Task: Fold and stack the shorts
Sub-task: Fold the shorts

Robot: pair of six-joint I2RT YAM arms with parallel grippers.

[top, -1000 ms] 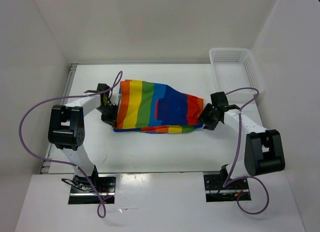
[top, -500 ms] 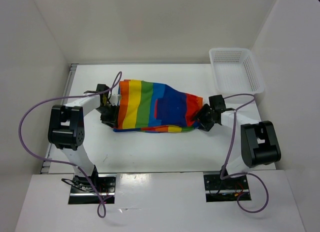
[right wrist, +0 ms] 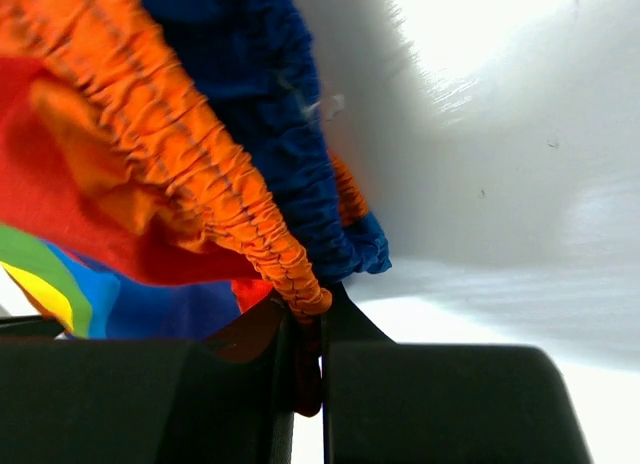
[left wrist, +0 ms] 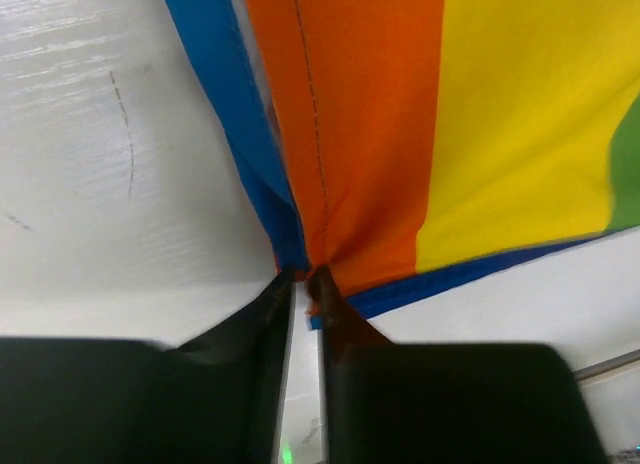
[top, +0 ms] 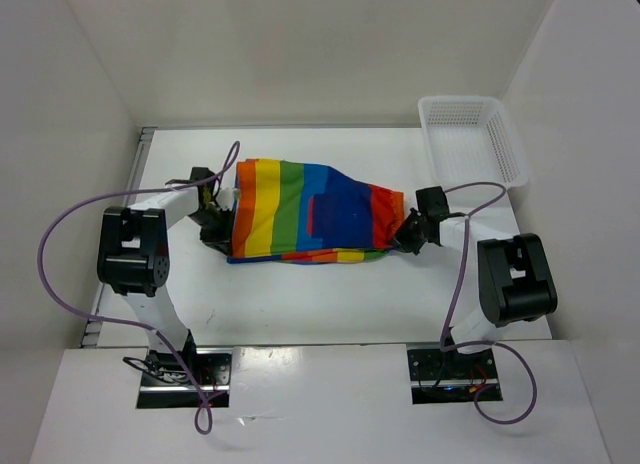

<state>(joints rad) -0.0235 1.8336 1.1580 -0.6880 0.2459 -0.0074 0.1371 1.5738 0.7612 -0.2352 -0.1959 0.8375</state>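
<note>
1. White table (top: 300, 299) under both pincers, a few faint scuff marks.
2. Plain white walls: side wall (top: 70, 104) outward of left pincer (top: 226, 230), another (top: 585, 84) outward of right pincer (top: 404, 236), back wall (top: 320, 54) beyond both.
3. White mesh basket (top: 470, 139) at the far corner, beyond right pincer.
4. Light even, bright, soft shadows.

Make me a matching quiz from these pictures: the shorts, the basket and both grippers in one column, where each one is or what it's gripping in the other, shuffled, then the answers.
Column one
1. shorts
2. basket
3. left gripper
4. right gripper

Column two
A. at the far right corner of the table
B. shut on the gathered orange waistband
C. lying mid-table between the two arms
D. shut on a flat corner by the orange stripe

Pairs: 1-C, 2-A, 3-D, 4-B
</note>
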